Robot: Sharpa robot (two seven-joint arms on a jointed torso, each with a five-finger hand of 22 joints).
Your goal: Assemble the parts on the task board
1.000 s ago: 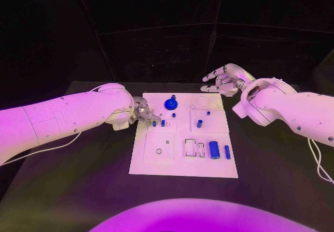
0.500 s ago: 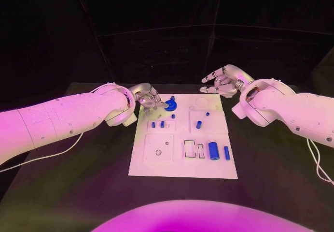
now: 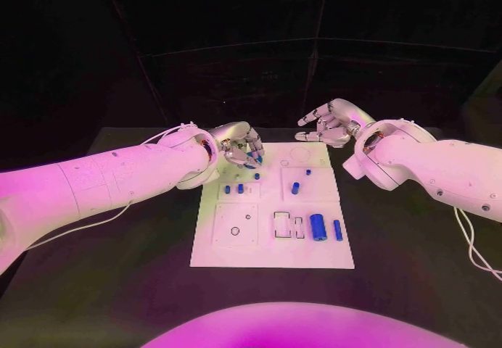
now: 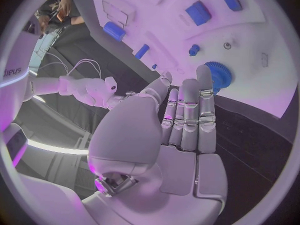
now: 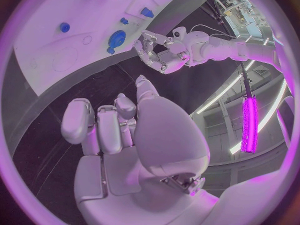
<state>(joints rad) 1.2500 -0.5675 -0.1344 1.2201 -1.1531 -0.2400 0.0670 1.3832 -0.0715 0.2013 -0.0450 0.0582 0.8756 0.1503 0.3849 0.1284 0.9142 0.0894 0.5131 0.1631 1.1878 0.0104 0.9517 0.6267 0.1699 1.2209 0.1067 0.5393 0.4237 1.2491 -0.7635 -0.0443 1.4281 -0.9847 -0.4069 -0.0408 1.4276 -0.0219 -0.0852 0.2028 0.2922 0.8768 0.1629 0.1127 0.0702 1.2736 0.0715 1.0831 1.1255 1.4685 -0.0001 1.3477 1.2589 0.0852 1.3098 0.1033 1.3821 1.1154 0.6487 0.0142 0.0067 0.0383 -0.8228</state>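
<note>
The left hand [image 3: 239,146] hovers over the upper left corner of the board [image 3: 236,254], fingers curled down and part open, tips close to the blue gear [image 4: 219,75], perhaps touching. The right hand [image 3: 329,122] hangs just past the board's top edge, fingers loosely curled apart, empty. Blue parts [image 3: 318,225] sit lower right.

One task board [image 3: 274,250], two hands, one blue gear [image 4: 219,75], perhaps seven other small blue parts [image 3: 318,224].

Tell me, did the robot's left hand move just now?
Yes. The left hand went from beside the task board, near the small blue pegs, toward the board's far end, over the blue gear.
</note>
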